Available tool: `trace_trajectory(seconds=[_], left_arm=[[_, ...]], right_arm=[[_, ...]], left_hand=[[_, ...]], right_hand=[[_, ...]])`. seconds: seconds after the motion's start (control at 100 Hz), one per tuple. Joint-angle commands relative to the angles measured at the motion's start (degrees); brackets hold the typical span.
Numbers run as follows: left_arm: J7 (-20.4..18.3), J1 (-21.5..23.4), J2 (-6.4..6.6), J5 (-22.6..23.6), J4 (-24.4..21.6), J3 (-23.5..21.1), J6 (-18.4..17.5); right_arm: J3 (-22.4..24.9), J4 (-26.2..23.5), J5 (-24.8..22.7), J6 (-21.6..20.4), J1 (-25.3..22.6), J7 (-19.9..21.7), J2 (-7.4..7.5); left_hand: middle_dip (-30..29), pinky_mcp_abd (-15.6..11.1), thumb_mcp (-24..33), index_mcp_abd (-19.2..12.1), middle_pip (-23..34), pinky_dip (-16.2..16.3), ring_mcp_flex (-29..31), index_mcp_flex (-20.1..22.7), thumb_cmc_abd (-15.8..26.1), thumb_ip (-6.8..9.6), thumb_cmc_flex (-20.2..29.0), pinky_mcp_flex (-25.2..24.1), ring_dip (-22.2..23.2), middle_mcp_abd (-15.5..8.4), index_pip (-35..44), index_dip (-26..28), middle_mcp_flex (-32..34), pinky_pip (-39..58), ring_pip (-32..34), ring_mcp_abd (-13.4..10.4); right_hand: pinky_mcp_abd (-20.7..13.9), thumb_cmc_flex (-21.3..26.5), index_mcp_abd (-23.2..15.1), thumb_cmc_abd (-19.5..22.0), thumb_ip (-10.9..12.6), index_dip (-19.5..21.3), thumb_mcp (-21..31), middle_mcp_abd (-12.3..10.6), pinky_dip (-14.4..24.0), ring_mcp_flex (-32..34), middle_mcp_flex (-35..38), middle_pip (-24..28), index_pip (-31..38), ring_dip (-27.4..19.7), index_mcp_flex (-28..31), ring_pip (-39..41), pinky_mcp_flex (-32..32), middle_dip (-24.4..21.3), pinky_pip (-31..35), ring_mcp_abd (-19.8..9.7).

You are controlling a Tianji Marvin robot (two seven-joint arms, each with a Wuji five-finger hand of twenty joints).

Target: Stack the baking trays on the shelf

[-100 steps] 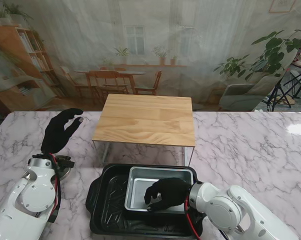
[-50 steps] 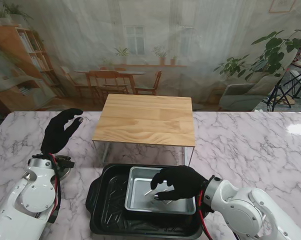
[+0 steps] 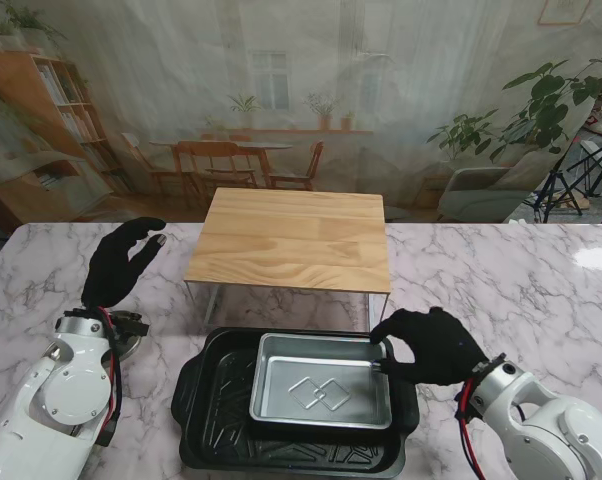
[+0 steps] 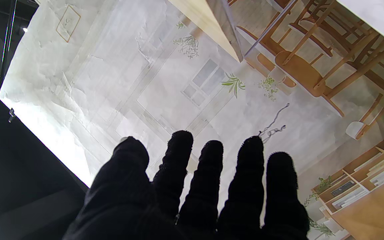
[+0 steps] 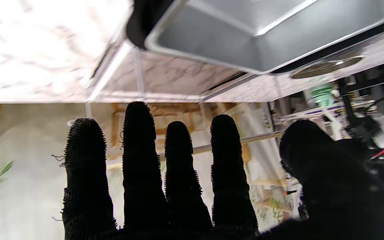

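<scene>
1. White marble table (image 3: 501, 280); printed room backdrop (image 3: 281, 90) behind it.
2. Wooden shelf (image 3: 293, 238) stands at centre on thin metal legs, top bare.
3. Silver tray (image 3: 321, 392) nests inside black tray (image 3: 206, 415), nearer to me than the shelf.
4. Right hand (image 3: 431, 345) at the silver tray's right far corner, fingers curled, holding nothing; contact unclear.
5. Left hand (image 3: 119, 262) raised left of the shelf, fingers spread, empty.
6. Bare marble on both sides of the shelf.

A silver tray (image 3: 321, 391) sits in a black tray (image 3: 213, 410) on white grey-veined marble table (image 3: 501, 290), pale wood shelf (image 3: 296, 238).
</scene>
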Motion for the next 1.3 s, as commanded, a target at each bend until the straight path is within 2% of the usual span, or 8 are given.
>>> trace_trajectory(seconds=[0.0, 0.26, 0.39, 0.53, 0.79, 0.94, 1.05, 1.29], left_arm=[[-0.72, 0.05, -0.10, -0.05, -0.11, 0.13, 0.28], [-0.93, -0.22, -0.05, 0.00, 0.12, 0.50, 0.84], [-0.73, -0.49, -0.07, 0.15, 0.55, 0.65, 1.22], [-0.43, -0.93, -0.14, 0.05, 1.29, 0.74, 1.81], [-2.47, -0.80, 0.17, -0.45, 0.92, 0.73, 5.02], [-4.31, -0.33, 0.53, -0.36, 0.28, 0.01, 6.79], [-6.70, 0.32, 1.36, 2.25, -0.28, -1.90, 7.03], [-7.31, -0.13, 2.20, 6.56, 2.31, -5.46, 5.04]], right_arm=[[1.32, 1.89, -0.20, 1.01, -0.63, -1.06, -0.11], [3.73, 13.78, -1.94, 3.94, 4.64, -10.75, -0.92], [2.74, 21.74, -2.10, 1.97, 9.66, -15.83, -0.96], [0.20, 26.86, -2.27, 2.07, 13.12, -20.13, -1.12], [-4.14, 30.34, -3.80, 4.78, 15.84, -26.01, -1.34], [-4.79, 30.31, 0.22, 3.95, 15.90, -26.29, -2.18], [-5.93, 31.63, -3.08, 4.93, 16.38, -29.78, -1.86], [-6.29, 31.30, -2.82, 4.91, 16.51, -28.40, -1.76]], left_hand=[[0.58, -2.01, 0.32, -0.42, 0.63, -0.39, 0.51, 1.64, 1.50, -0.04, 0.86, -0.24, 0.68, -0.92, 0.48, -0.32, 1.25, 0.09, 1.47, -0.26], [0.62, -2.23, 0.35, -0.46, 0.68, -0.34, 0.59, 1.66, 1.49, -0.01, 0.92, -0.07, 0.72, -0.94, 0.48, -0.33, 1.29, 0.37, 1.57, -0.26], [0.68, -2.42, 0.38, -0.48, 0.83, -0.24, 0.78, 1.76, 1.51, 0.01, 0.95, 0.26, 0.78, -0.90, 0.60, -0.27, 1.53, 0.74, 1.73, -0.21], [0.70, -2.37, 0.40, -0.39, 0.89, -0.21, 0.78, 1.76, 1.57, 0.04, 0.93, 0.28, 0.82, -0.94, 0.62, -0.33, 1.58, 0.99, 1.85, -0.15], [0.40, -1.92, 0.14, 0.04, 0.31, -0.19, 0.59, 1.68, 1.39, -0.08, 0.85, 0.37, 0.68, -0.20, -0.21, -0.89, 1.47, 1.38, 1.64, 0.45], [-0.04, -1.80, -0.07, 0.15, -0.60, -0.33, 0.13, -0.19, 1.47, -0.10, 0.80, 0.12, 0.38, 0.01, -2.38, -1.65, 1.02, 1.29, 1.09, 0.65], [-0.19, -1.79, -0.39, 0.14, -1.11, -0.36, -0.09, -1.43, 1.75, -0.08, 0.34, 0.08, 0.21, -0.25, -3.90, -1.94, 0.42, 1.33, 0.78, 0.45], [0.15, -2.00, -0.21, 0.27, -0.69, -0.58, 0.27, -0.78, 1.87, 0.21, 0.59, 0.33, 0.11, -0.21, -4.18, -1.05, 0.71, 1.21, 0.74, 0.30]], right_hand=[[0.90, -0.62, -1.77, 1.58, 1.34, 0.54, -1.15, 0.38, 0.89, 0.99, 0.14, -1.14, -0.81, -0.88, 0.53, -2.90, 0.18, -0.40, -0.58, -0.48], [0.06, -0.17, -2.11, 2.00, 1.50, 0.86, -0.91, -0.64, 0.14, -1.30, -0.98, -1.95, -0.84, -1.45, 0.53, -4.65, -2.32, -0.54, -2.64, -1.11], [-1.96, -0.31, -3.41, 2.56, 1.58, 1.26, -0.25, -2.33, -1.50, -6.20, -3.18, -5.96, -0.52, -4.99, -0.56, -10.93, -6.53, -3.83, -6.59, -1.48], [-5.50, -0.69, -4.33, 2.95, 1.57, 1.00, -0.41, -3.49, -2.60, -10.49, -5.66, -7.47, -1.01, -6.67, -2.52, -13.91, -10.57, -5.36, -9.20, -2.79], [-6.42, -0.77, -4.64, 3.41, 1.66, 1.07, -1.21, -3.53, -2.66, -12.09, -6.89, -6.43, -0.72, -6.65, -3.69, -13.70, -12.19, -5.39, -9.77, -4.25], [-6.66, -0.35, -4.38, 3.50, 1.75, 1.02, -1.34, -3.34, -2.67, -12.63, -7.20, -6.21, -0.64, -6.58, -3.58, -13.49, -12.86, -5.33, -10.09, -4.18], [-6.34, -0.38, -4.54, 3.59, 1.75, 0.98, -1.60, -3.40, -2.45, -12.18, -6.76, -5.79, -0.63, -6.36, -3.51, -12.96, -12.51, -5.14, -9.93, -4.05], [-6.42, -0.22, -4.54, 3.77, 1.87, 0.95, -1.79, -3.41, -2.24, -12.31, -6.58, -5.67, -0.57, -6.28, -3.13, -12.77, -12.64, -4.98, -10.07, -4.19]])
